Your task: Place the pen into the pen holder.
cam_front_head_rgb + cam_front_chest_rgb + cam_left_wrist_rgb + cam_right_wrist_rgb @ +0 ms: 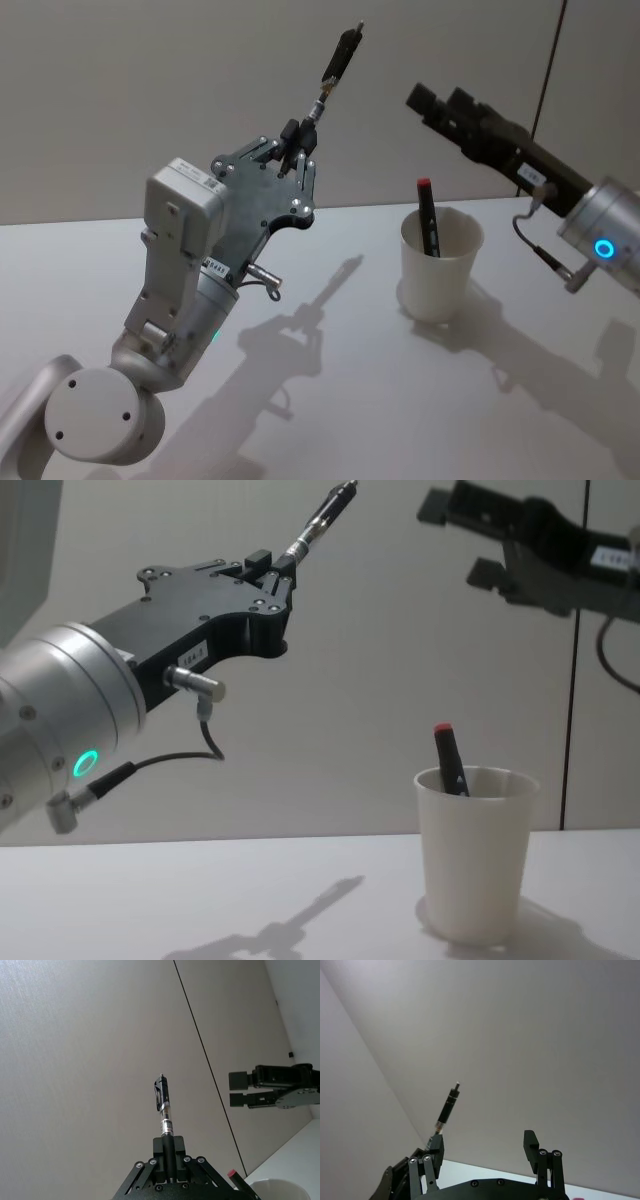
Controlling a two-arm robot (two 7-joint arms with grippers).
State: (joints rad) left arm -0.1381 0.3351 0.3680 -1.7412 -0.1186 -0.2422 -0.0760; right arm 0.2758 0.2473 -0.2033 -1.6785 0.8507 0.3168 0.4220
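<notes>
One pen, clamped by its end in the left gripper, points up well left of the paper cup holding a red-capped pen. The right gripper hangs open, raised near the cup. That end grip may swivel, missing the rim.

The white table carries soft grey shadows. Behind the table rises a plain pale wall, split by a thin dark seam toward the table's right end. A red-capped dark pen leans above the table's right half.
</notes>
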